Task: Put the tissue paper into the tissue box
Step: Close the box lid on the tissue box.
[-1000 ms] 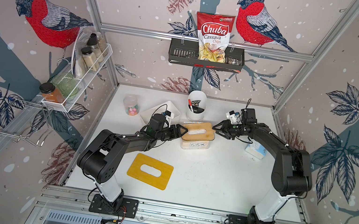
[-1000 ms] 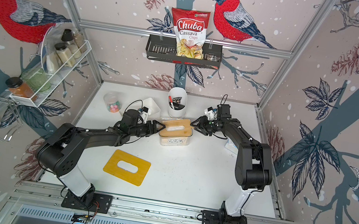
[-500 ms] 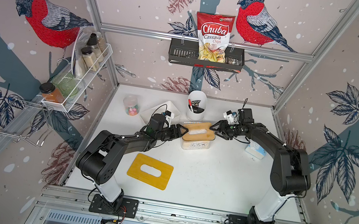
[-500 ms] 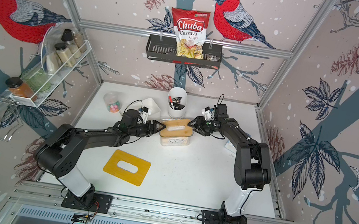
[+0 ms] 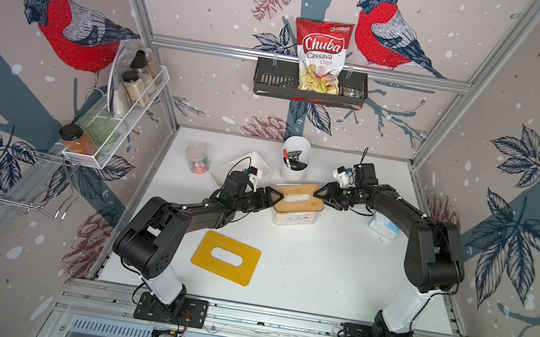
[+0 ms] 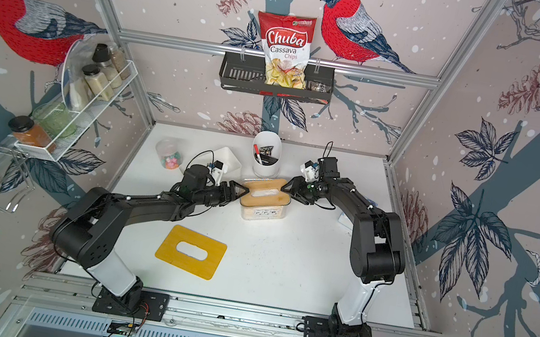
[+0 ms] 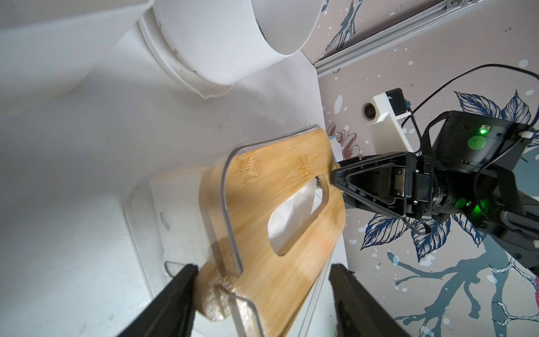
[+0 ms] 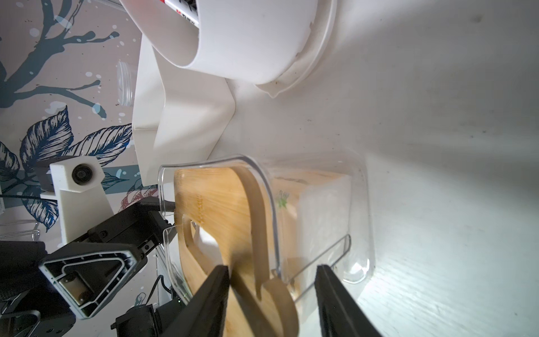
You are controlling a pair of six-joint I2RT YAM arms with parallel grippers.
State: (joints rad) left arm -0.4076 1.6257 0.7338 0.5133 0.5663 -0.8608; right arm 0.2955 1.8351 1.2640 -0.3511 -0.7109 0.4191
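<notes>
The tissue box [image 5: 296, 214] is a clear plastic tub in mid-table, seen in both top views, also [image 6: 263, 211]. A bamboo lid [image 7: 271, 186] with a slot lies on it. White tissue paper [image 7: 291, 213] shows through the slot and through the clear wall [image 8: 320, 210]. My left gripper [image 5: 278, 197] [image 7: 262, 300] is open, its jaws either side of the box's left end. My right gripper [image 5: 317, 196] [image 8: 272, 300] is open around the box's right end, and one finger [image 8: 210, 300] touches the lid.
A second slotted yellow lid [image 5: 226, 256] lies flat near the front. A blue-white tissue pack [image 5: 384, 225] sits under the right arm. Behind the box stand a white marker cup [image 5: 295, 160], a white dish [image 5: 242, 172] and a sweets jar [image 5: 197, 163].
My right gripper has edged left onto the box's right end. The left arm and the box have stayed put.
</notes>
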